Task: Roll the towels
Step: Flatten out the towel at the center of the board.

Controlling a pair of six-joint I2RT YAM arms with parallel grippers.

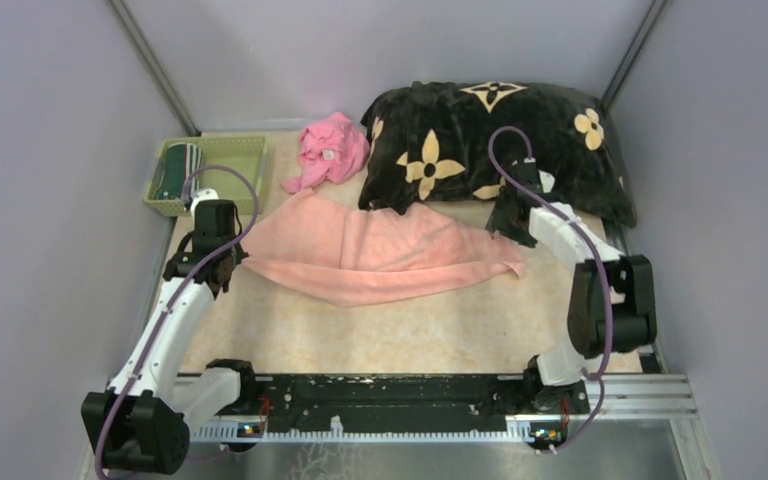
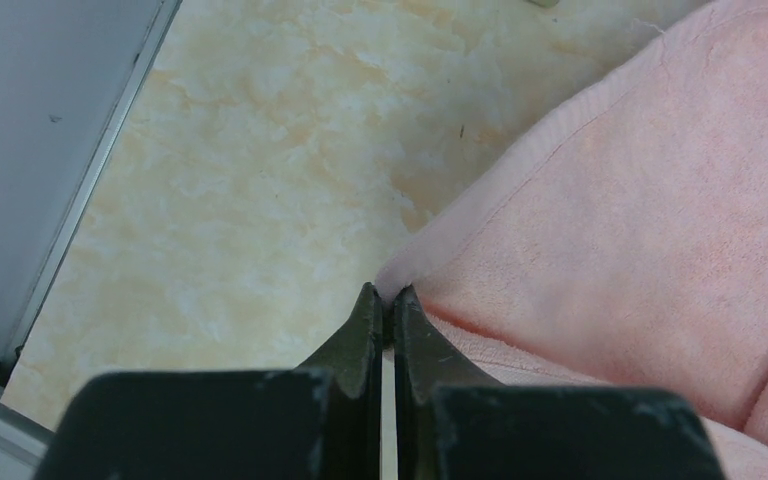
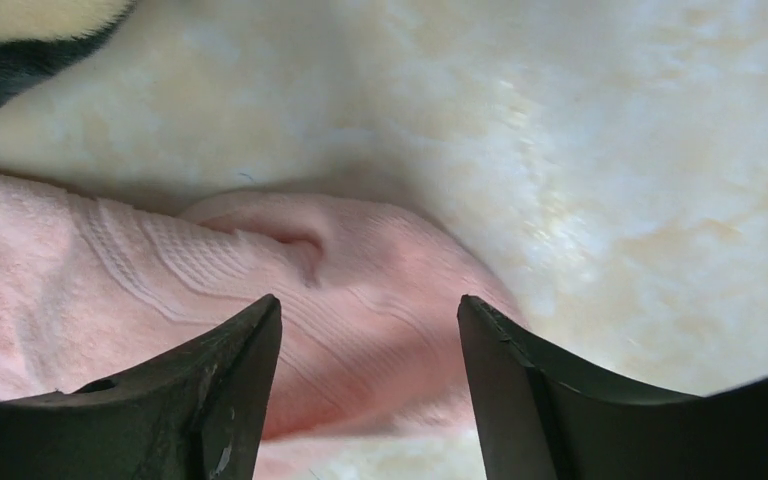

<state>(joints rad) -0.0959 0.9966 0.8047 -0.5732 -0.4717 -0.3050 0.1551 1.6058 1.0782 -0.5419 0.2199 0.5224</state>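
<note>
The pale salmon-pink towel (image 1: 380, 255) lay spread across the middle of the table (image 1: 360, 340), running from near the left edge towards the right edge, loosely rumpled along its length and not yet rolled. The left gripper (image 1: 228, 264) sat at the towel's left end. In the left wrist view its 2 fingers were pressed together, with the towel's corner (image 2: 640, 220) meeting the tips of that gripper (image 2: 385, 293); whether any cloth was caught between them could not be told. The right gripper (image 1: 509, 232) hung at the towel's right end with its jaws spread. In the right wrist view the folded end of the towel (image 3: 110, 280) lay below and between the fingers of the gripper (image 3: 368, 300), apart from both.

The dark green striped towel (image 1: 172, 172) sat in a green basket (image 1: 230, 143) at the far left corner. A crumpled bright pink cloth (image 1: 330, 150) lay at the far edge, just beside a black pillow (image 1: 460, 140) with tan flowers in the far right corner.
</note>
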